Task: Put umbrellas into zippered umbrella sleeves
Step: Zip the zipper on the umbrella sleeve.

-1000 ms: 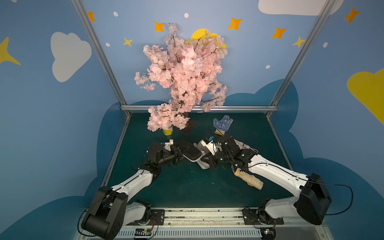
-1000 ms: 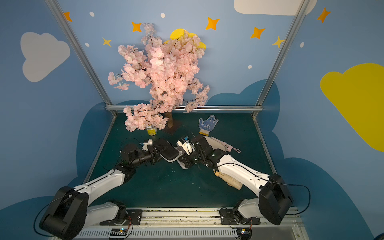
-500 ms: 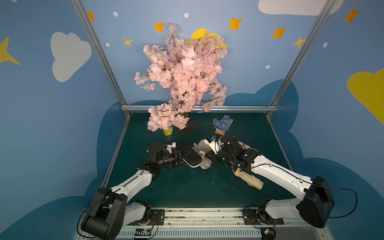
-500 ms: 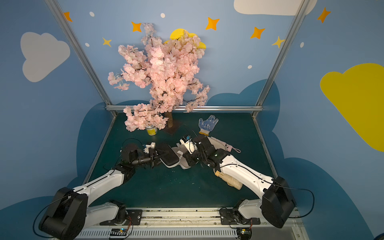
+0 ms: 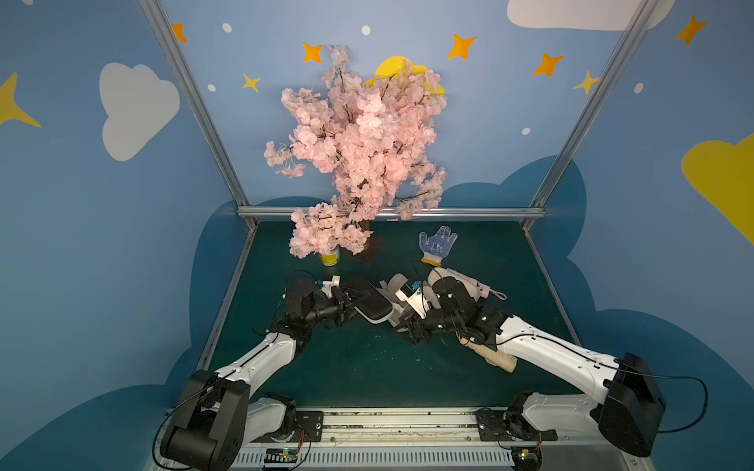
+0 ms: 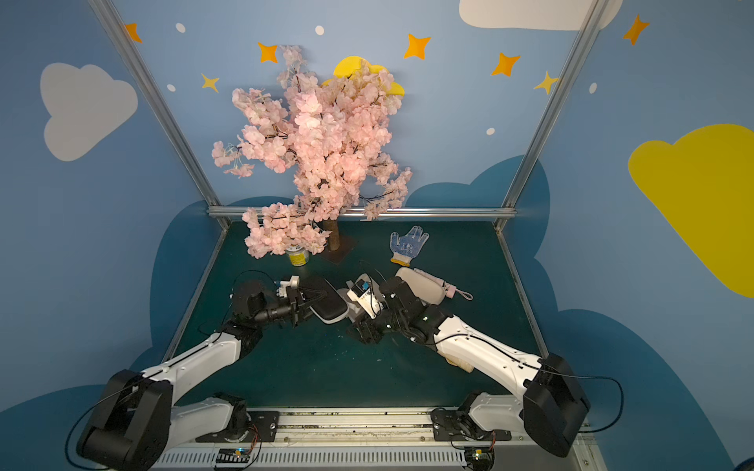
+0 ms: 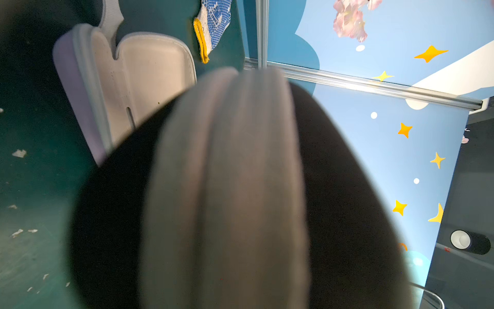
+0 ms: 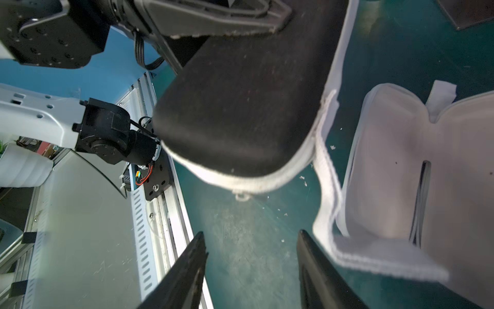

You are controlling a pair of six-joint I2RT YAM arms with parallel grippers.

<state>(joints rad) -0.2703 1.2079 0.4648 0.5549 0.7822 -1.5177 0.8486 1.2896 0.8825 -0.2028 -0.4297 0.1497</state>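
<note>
My left gripper [image 5: 350,302] is shut on the black sleeve [image 5: 370,306], holding it off the mat; the sleeve fills the left wrist view [image 7: 227,187] and hides the jaws. A white zip band [image 8: 327,184] trails from the sleeve's rim. My right gripper [image 8: 251,235] is open just in front of it, with only mat between its fingers. The lavender sleeve [image 7: 120,80] lies open, cream lining up, behind the black one. An off-white sleeve [image 6: 420,285] and a pink umbrella [image 6: 446,287] lie to the right. A beige umbrella [image 5: 495,358] lies under my right arm.
A white-and-blue dotted glove [image 5: 436,244] lies at the back right. The blossom tree [image 5: 359,134] and a yellow can [image 5: 329,257] stand at the back. The metal rail [image 8: 160,214] runs along the mat's front edge, well away from my right gripper.
My right gripper has gone from shut to open and drawn back slightly toward the front. The left gripper still holds the black sleeve in nearly the same place.
</note>
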